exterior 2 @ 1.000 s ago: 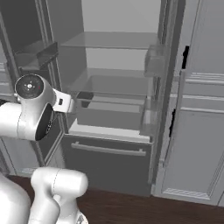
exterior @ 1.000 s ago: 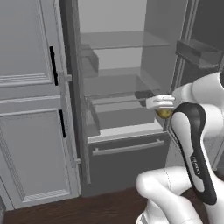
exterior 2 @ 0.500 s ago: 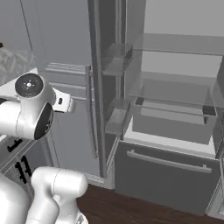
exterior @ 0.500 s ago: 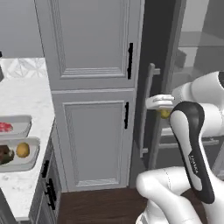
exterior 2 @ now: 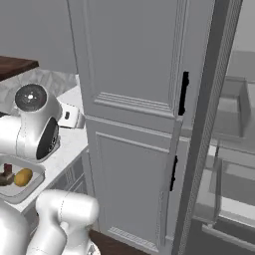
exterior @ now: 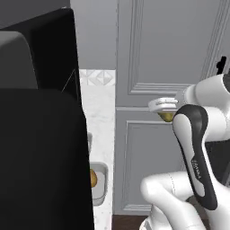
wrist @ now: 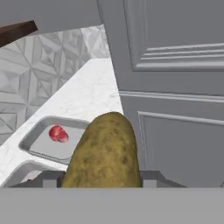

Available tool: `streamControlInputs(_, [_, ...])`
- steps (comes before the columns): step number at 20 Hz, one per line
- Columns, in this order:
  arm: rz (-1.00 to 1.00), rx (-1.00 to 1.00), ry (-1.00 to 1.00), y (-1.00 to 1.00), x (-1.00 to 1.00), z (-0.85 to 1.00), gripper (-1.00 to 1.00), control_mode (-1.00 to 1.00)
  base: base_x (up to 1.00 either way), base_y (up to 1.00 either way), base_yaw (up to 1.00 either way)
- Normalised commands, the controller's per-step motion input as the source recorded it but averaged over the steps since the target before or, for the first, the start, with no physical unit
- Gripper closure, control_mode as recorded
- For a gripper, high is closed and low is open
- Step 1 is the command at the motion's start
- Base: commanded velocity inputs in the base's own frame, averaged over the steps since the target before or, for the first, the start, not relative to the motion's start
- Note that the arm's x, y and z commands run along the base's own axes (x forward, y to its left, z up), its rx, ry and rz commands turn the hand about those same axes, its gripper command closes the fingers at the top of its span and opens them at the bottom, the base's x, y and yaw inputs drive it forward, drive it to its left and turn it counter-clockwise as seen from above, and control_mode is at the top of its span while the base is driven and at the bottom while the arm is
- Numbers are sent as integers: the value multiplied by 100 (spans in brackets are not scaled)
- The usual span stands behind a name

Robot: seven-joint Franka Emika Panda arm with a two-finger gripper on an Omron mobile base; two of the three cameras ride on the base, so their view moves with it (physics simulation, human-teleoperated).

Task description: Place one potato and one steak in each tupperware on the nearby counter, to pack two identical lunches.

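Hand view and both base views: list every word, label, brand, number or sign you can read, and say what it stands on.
"FRANKA", on the black panel of my arm in the left base view; no other readable text in any view.
The grey cabinet doors, the white marbled counter, the two tupperware trays and the potato in the shut tool all carry no print.
The patterned wall tiles show only geometric relief, no letters.

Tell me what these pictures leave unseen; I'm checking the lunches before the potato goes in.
- Nearer tupperware, hand view: cut by the lower edge; contents hidden behind the gripper body.
- Tupperware, left base view: a black block covers its left part.
- Fingertips, hand view: hidden behind the potato.
- Farther tupperware with its red steak, hand view: the potato covers its right corner.
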Motion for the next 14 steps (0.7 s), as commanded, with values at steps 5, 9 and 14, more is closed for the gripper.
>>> streamControlInputs(5, [0, 0, 0, 0, 0, 0, 100, 100, 92, 56, 37])
streamControlInputs(9, [0, 0, 0, 0, 0, 0, 100, 100, 67, 51, 43])
streamControlInputs(14, [22, -7, 11, 47, 23, -32, 100, -100, 23, 24, 16])
